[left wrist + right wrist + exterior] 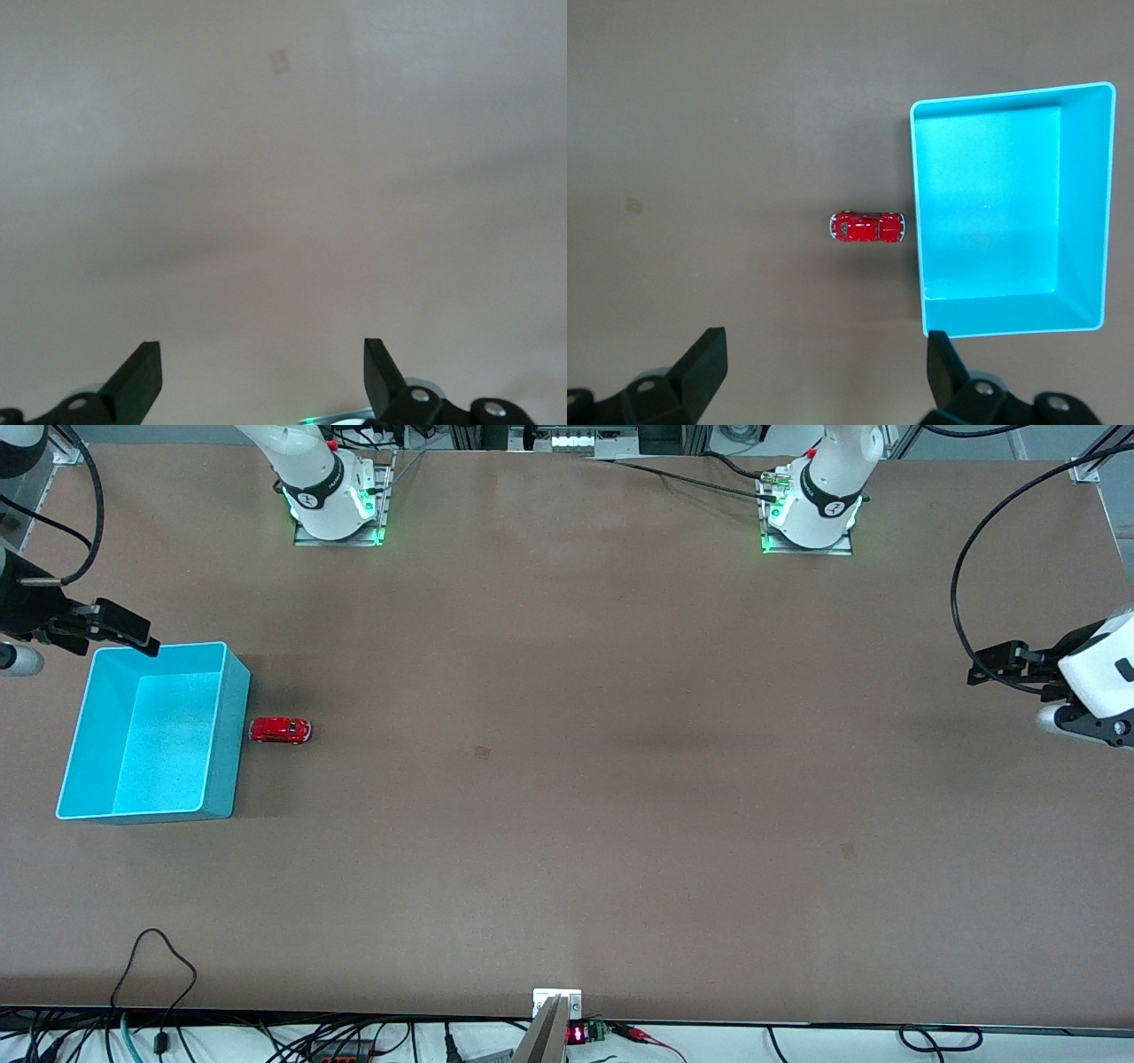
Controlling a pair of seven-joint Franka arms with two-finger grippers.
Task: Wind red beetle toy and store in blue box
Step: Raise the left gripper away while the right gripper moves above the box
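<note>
The red beetle toy (280, 730) lies on the brown table right beside the blue box (227, 731), on the side toward the left arm's end. The box is open-topped and empty. My right gripper (133, 636) hangs open and empty in the air by the box's corner at the right arm's end. Its wrist view shows the toy (867, 227) and the box (916, 221) well below the open right gripper (824, 350). My left gripper (988, 666) waits open and empty over the table's left-arm end. The left wrist view shows only bare table below the left gripper (263, 363).
The two arm bases (335, 496) (811, 509) stand along the table edge farthest from the front camera. Small dark marks (483, 753) (848, 852) are on the table. Cables (155, 974) lie along the edge nearest the front camera.
</note>
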